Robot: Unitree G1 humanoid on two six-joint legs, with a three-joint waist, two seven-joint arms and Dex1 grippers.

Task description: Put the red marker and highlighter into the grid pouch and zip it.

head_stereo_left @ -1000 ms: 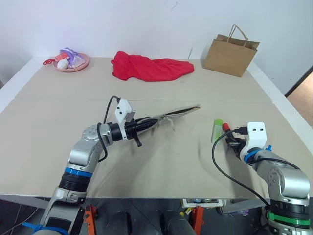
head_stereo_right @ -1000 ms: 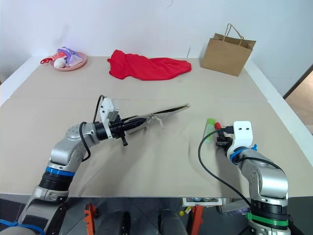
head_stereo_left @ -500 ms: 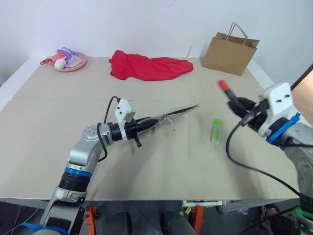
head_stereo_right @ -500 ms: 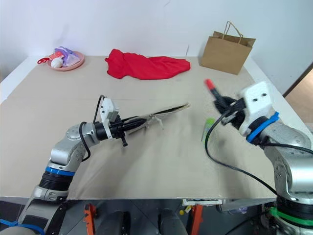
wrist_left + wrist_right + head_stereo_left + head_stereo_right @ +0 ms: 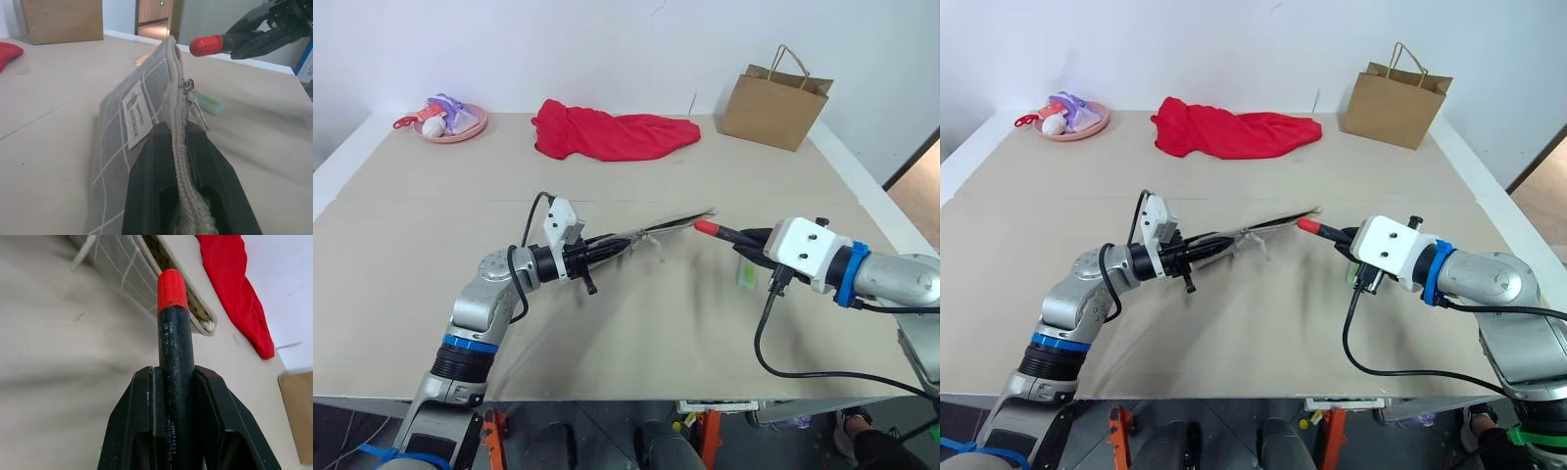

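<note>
Lifted off the tabletop (image 5: 431, 294) and swung level, the right tool (image 5: 745, 238) stays clamped on the red marker (image 5: 710, 228), tip just short of the grid pouch (image 5: 656, 229) pinched in the left tool (image 5: 607, 248). Next comes threading it into the narrow opening; the highlighter (image 5: 745, 274) waits beneath.

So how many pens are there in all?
2: the red marker held in the right gripper near the grid pouch, and the highlighter lying on the table below that gripper.
</note>
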